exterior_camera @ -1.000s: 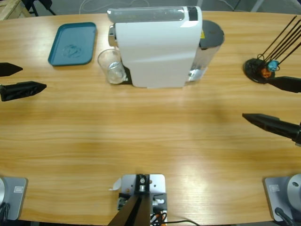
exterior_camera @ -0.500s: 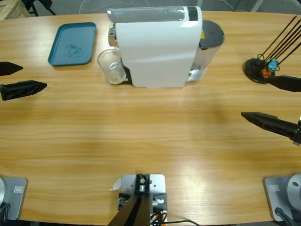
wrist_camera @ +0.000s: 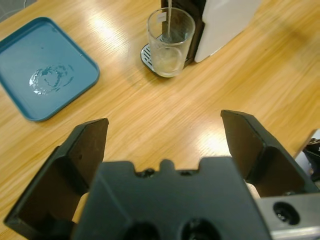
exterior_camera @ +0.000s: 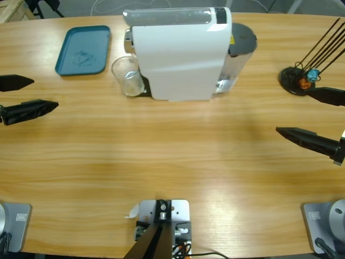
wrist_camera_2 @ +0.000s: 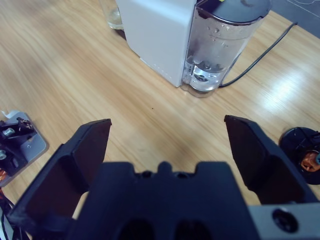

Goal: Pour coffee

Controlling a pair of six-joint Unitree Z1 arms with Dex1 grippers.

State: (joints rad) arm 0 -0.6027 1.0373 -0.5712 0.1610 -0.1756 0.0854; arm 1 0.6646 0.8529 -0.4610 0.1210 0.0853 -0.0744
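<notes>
Glass (wrist_camera: 170, 41) parked on drip grate under white machine (exterior_camera: 180, 54) spout, catching thin stream; shallow pale coffee (wrist_camera: 167, 61) inside | left gripper (exterior_camera: 42, 93) spread wide, aimed glassward, well apart | right gripper (exterior_camera: 294, 114) likewise splayed, empty

Right hand (wrist_camera_2: 167, 145) spread wide over table (wrist_camera_2: 75, 75), facing white machine (wrist_camera_2: 155, 35).

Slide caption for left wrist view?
Open left gripper faces a glass filling under the coffee machine; teal tray nearby.
</notes>
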